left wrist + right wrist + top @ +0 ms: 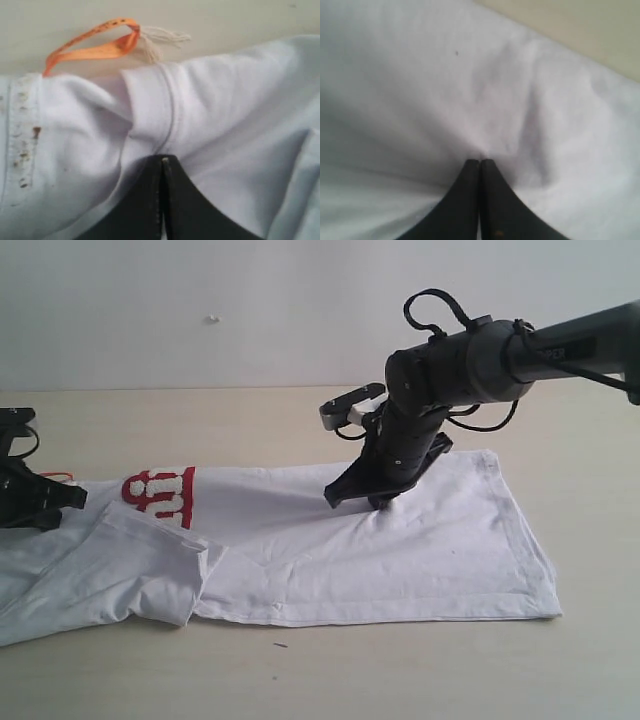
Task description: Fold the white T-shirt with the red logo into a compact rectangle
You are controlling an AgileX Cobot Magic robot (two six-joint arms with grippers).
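The white T-shirt [400,560] lies as a long band across the table, one sleeve folded over at the near left. Part of the red logo [160,495] shows on top near the left end. My left gripper [62,502] sits at the far left, shut on the shirt's fabric [225,100] close to the ribbed neck, beside the orange tag [95,45]; its tips [162,160] meet on a seam. My right gripper [385,502] presses down at the shirt's far edge, right of the middle. Its tips [480,161] are shut on a small pucker of cloth [420,75].
The shirt rests on a beige table [300,420] that runs back to a pale wall. A small dark speck [280,645] lies on the table near the front. The right arm [480,365] reaches in from the upper right, above the shirt.
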